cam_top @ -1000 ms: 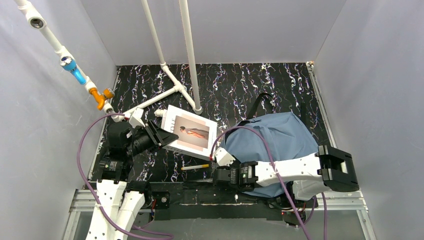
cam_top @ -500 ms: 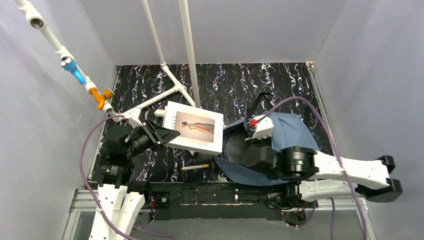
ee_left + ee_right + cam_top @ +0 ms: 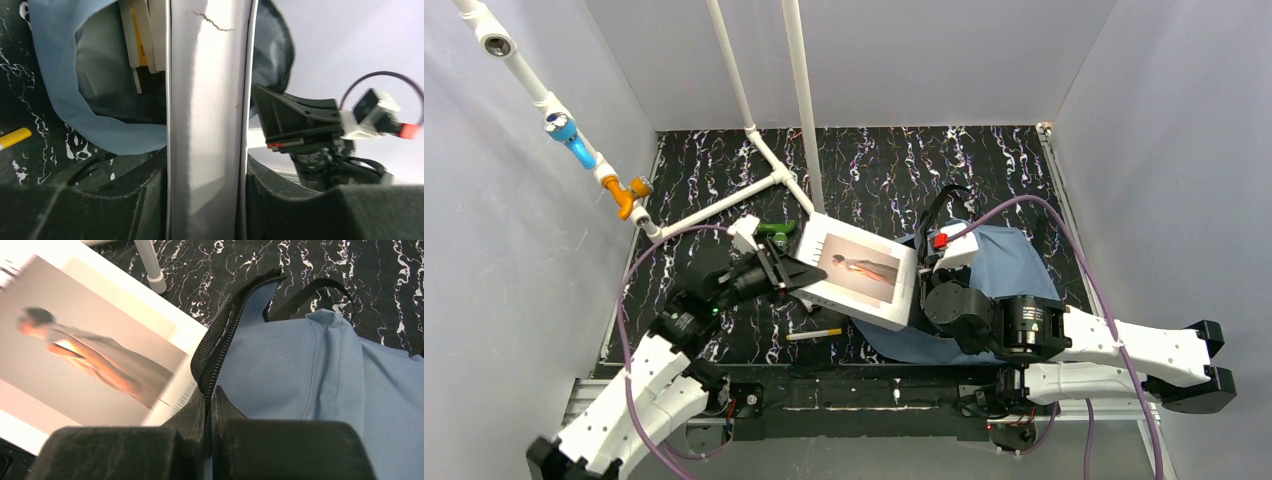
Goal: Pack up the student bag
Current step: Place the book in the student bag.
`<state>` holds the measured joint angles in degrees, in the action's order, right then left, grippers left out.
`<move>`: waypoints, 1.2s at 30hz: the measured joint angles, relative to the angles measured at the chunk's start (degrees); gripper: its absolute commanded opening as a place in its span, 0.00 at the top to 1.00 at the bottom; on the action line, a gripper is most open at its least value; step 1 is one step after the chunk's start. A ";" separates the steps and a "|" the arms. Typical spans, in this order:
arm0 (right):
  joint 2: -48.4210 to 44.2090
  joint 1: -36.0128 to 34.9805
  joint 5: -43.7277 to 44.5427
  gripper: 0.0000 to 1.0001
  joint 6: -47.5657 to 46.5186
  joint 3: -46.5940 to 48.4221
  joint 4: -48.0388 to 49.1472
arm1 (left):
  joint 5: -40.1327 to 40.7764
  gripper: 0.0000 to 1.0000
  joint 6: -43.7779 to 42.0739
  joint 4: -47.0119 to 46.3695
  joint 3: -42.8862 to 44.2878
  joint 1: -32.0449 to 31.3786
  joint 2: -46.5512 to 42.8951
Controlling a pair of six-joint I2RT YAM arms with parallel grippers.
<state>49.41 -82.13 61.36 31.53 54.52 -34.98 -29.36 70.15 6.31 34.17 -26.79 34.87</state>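
Note:
The slate-blue student bag lies at the right of the dark table, its mouth open to the left. My right gripper is shut on the bag's zipper edge and holds the flap up. My left gripper is shut on a white book with a figure on its cover, and the book's far end is at the bag's mouth. In the left wrist view the book's spine runs between my fingers toward the open bag, where other books stand inside.
A white marker with a yellow cap lies on the table below the book. White pipes stand behind, with a pipe foot close to the bag. A green object lies near the pipe joint. Grey walls close in the sides.
My left arm has carried the book to the right, up to the bag's mouth. My right arm swung round from the front edge, took the zipper edge and now holds it up.

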 measured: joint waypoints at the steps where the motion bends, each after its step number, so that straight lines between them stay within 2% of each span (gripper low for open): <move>1: -0.02 0.00 0.02 0.99 -0.15 0.00 0.26 | 1.68 0.76 0.28 -1.11 -0.07 -2.29 1.40; 5: -0.55 0.00 0.02 0.99 -0.52 0.02 0.52 | 8.11 0.77 0.31 -5.49 0.15 -11.52 10.01; 8: -1.64 0.00 0.04 0.99 -1.16 0.02 0.50 | 10.60 0.76 0.20 -8.50 0.98 -14.27 15.78; 15: -4.52 0.04 -0.11 0.99 -3.08 0.02 0.46 | 11.87 0.76 1.49 -16.52 2.91 -15.06 23.87; 22: -5.11 0.04 -1.49 0.99 -4.48 0.02 0.48 | 11.41 0.76 1.92 -18.38 8.68 -14.93 30.01; 28: -5.11 0.07 -1.88 0.99 -4.79 0.02 0.50 | 9.79 0.76 4.72 -22.36 9.51 -15.21 34.36; 36: -4.76 0.26 -1.90 0.99 -4.57 0.04 0.96 | 13.73 0.75 6.40 -29.14 9.40 -20.26 39.65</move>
<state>44.64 -81.87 59.46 26.96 54.57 -34.02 -15.64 76.55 -22.83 43.57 -47.05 74.52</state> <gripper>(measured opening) 0.061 0.400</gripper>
